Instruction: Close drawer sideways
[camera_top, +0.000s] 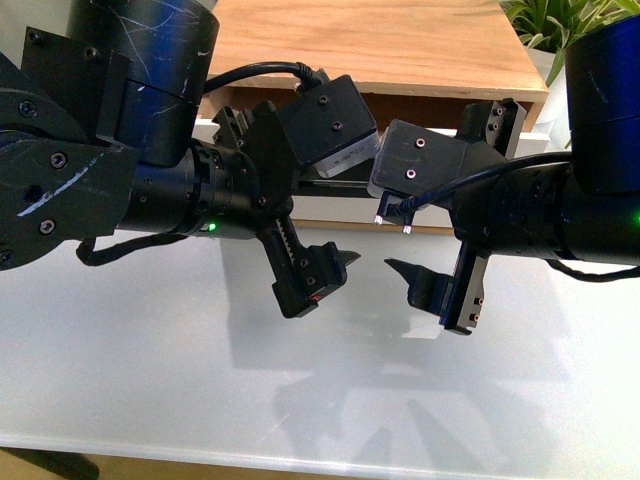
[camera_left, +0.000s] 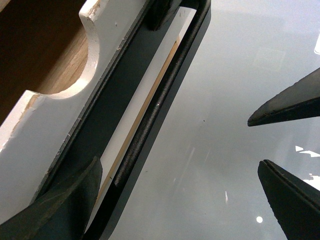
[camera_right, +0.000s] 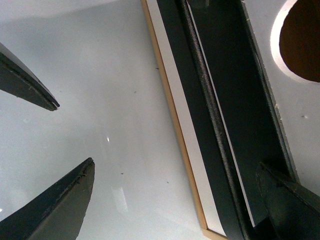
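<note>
1. The left end effector (camera_left: 179, 172) has its jaws spread wide. One finger (camera_left: 70, 210) lies over the drawer's side of the handle, and the other hangs over bare desk. Whether it touches anything, I cannot tell.
2. The right end effector (camera_right: 175, 167) mirrors it, also wide apart, with one finger (camera_right: 287, 200) by the handle and one over the desk.
3. In the front view, the two lower fingertips point at each other, close but apart.
4. The long black bar handle (camera_left: 145, 130) runs between each pair of fingers.
5. The drawer (camera_left: 45, 130) sits straight ahead of the robot, at the desk's far side. It has a white front with a half-round notch (camera_left: 60, 60) showing light wood inside.
6. A wooden cabinet (camera_top: 380, 40) tops the drawer.
7. The desk (camera_top: 150, 350) is glossy white and carries the arms' soft grey shadows (camera_top: 330, 400).
8. A green leafy plant (camera_top: 560, 25) stands in the far right corner.
</note>
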